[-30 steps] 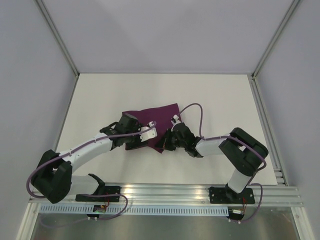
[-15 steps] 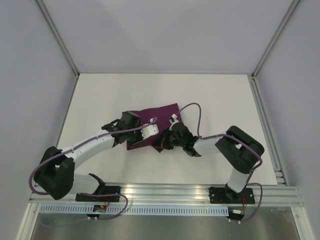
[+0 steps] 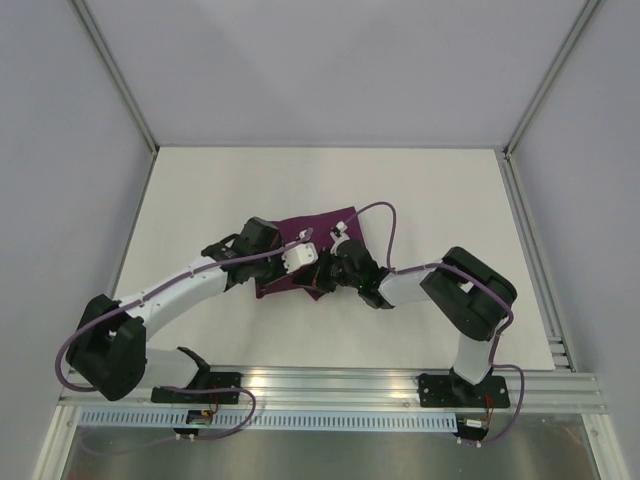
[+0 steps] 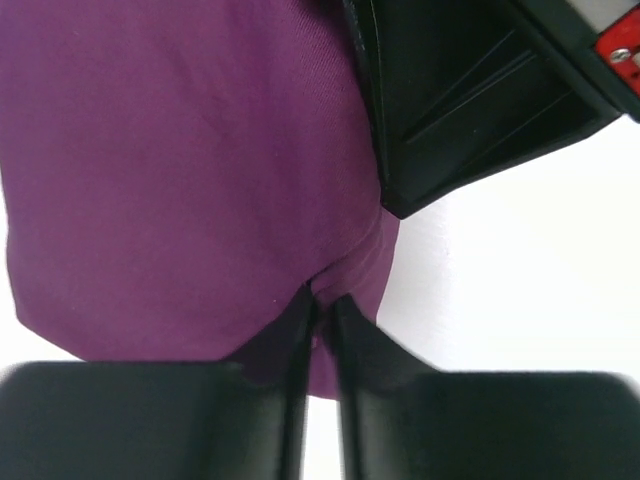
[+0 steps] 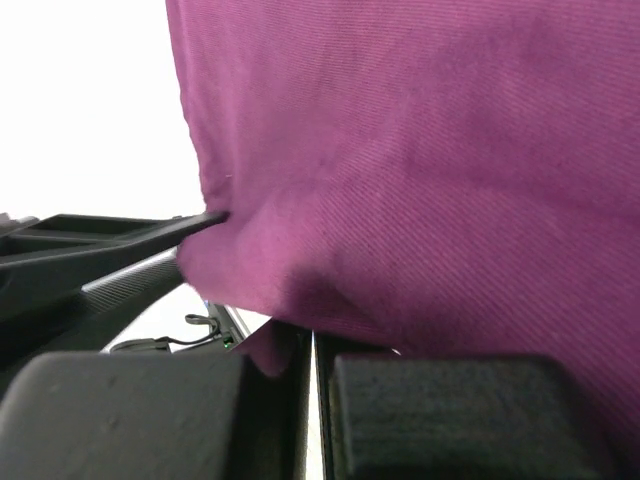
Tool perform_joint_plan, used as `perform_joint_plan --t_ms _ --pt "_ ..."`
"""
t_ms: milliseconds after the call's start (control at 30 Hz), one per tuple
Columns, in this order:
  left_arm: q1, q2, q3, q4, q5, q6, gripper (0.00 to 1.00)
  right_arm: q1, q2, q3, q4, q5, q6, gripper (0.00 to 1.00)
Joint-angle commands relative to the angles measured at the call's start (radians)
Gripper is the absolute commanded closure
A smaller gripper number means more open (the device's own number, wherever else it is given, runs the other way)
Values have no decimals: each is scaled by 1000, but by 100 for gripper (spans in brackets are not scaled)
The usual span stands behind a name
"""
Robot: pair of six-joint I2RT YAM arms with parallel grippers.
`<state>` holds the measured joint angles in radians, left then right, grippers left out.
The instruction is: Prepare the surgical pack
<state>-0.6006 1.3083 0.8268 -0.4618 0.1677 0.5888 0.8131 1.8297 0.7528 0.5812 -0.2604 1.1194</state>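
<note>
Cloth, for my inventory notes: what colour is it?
The cloth is plain deep purple, clearest in the left wrist view.

My top camera looks down from above and behind the arm bases (image 3: 195, 385) over the whole white tabletop (image 3: 200, 200). Wrist cameras look along the left gripper (image 4: 322, 318) and right gripper (image 5: 312, 350), very close, sharing the deep-purple fabric cloth (image 4: 180, 150) just ahead.

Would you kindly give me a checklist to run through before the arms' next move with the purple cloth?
1. Left gripper pinching the purple cloth at its edge: ok.
2. Right gripper shut on the cloth: ok.
3. Both grips on the cloth's near edge: ok.
4. Grippers clear of each other: cannot tell, they sit very close.
5. Right arm's cable clear of the cloth: cannot tell.
</note>
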Motion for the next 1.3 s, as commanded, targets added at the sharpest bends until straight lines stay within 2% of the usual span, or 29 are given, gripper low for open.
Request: perform_joint_plan --t_ms 0,100,167,267,300,333,467,567,700,733,767,833,1000,1267 --pt "-4 37 34 9 -2 -12 72 1 20 10 91 38 25 99" --pt "-4 49 41 5 10 -24 54 0 31 8 104 27 33 99" --pt "-4 49 37 14 21 -24 52 1 26 0 105 32 37 100" --pt "-4 40 20 44 15 -35 64 0 20 -12 101 41 33 100" --pt "-4 33 15 61 4 -47 70 0 19 -13 101 39 33 100" --pt "-4 26 17 67 3 -52 72 1 19 -17 103 39 33 100" --pt "-4 0 20 55 47 -60 67 1 16 -26 106 44 34 100" --pt "-4 6 18 58 36 -55 69 1 17 -27 108 46 34 100" --pt "-4 5 24 55 26 -64 65 0 16 -24 112 46 39 100" --pt "-4 2 25 57 29 -67 69 1 17 -21 111 47 39 99" --pt "-4 -3 23 61 35 -72 87 0 17 -15 111 52 39 99" --pt "-2 -12 18 69 36 -76 99 1 23 -4 111 52 40 99" --pt "-4 -26 17 55 52 -67 100 1 60 39 124 91 52 99" --pt "-4 -99 35 34 98 -63 100 0 120 79 290 182 91 99"
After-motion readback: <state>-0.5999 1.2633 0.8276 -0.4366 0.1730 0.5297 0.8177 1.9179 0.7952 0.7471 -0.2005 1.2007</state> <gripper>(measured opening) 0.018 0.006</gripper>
